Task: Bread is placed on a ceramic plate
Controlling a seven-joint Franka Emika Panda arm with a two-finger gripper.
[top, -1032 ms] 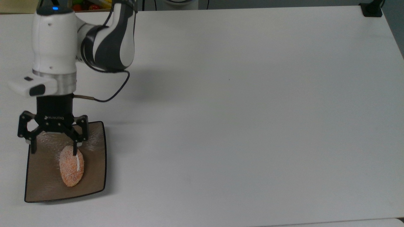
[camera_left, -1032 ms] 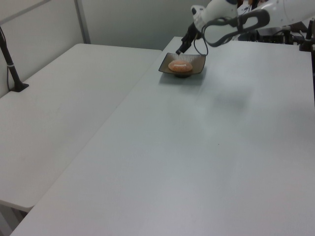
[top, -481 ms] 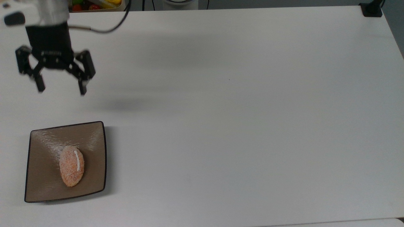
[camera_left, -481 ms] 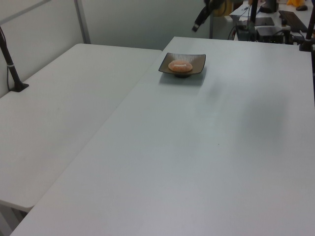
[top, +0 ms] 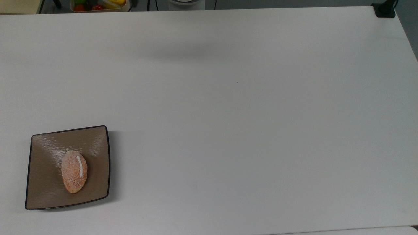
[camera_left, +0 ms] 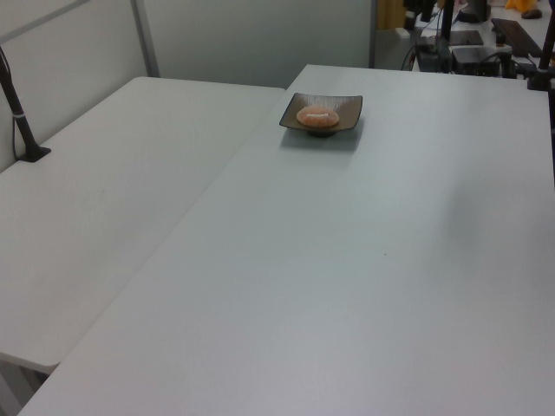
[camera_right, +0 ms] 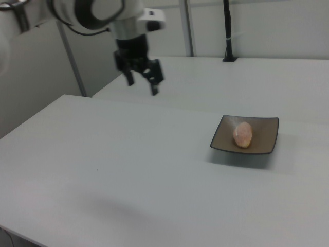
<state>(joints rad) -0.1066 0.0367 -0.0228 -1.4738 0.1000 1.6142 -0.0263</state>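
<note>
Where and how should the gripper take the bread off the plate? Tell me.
Probably grip the bread across its narrow middle, coming straight down from above. It lies flat on the ceramic plate, long axis running up and down in the top view, so its rounded flanks are free, and the plate's raised edges would hinder a sideways approach.

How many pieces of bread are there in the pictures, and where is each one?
1. The bread lies on the ceramic plate, slightly toward the top view's right of the plate's middle, near the table's lower left corner in the top view. Nothing on the table could hide another.
</note>
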